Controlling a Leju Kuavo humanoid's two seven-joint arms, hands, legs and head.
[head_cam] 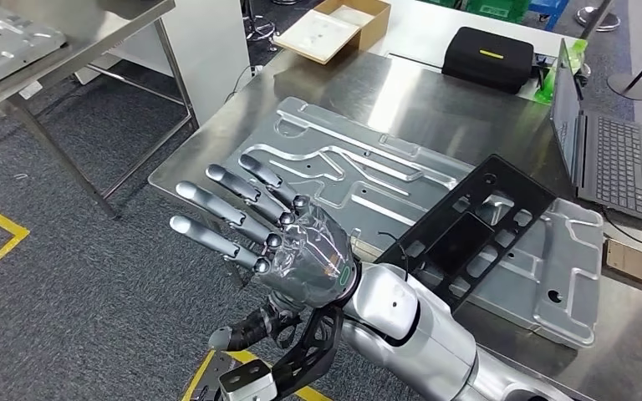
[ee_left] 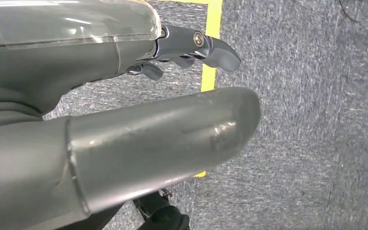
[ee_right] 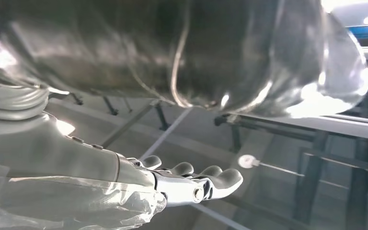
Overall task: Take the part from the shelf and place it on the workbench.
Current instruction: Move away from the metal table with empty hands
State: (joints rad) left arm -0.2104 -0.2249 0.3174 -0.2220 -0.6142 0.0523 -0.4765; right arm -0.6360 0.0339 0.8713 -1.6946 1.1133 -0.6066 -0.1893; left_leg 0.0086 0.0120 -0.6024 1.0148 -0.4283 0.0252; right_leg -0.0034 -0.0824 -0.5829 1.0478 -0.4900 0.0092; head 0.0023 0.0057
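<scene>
On the table (head_cam: pixel 242 92), the flat metal plate (head_cam: pixel 401 192) lies near its front edge, a black frame (head_cam: pixel 468 230) across it. Stiff, heavy and slippery by its look; best gripped at an edge. Right robot hand (head_cam: pixel 284 238) hovers spread, empty; left robot hand (ee_left: pixel 100 139) unclear.

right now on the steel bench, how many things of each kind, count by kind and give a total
metal plate: 1
black frame: 1
black case: 1
laptop: 1
cardboard box: 1
brown strip: 1
total: 6
</scene>
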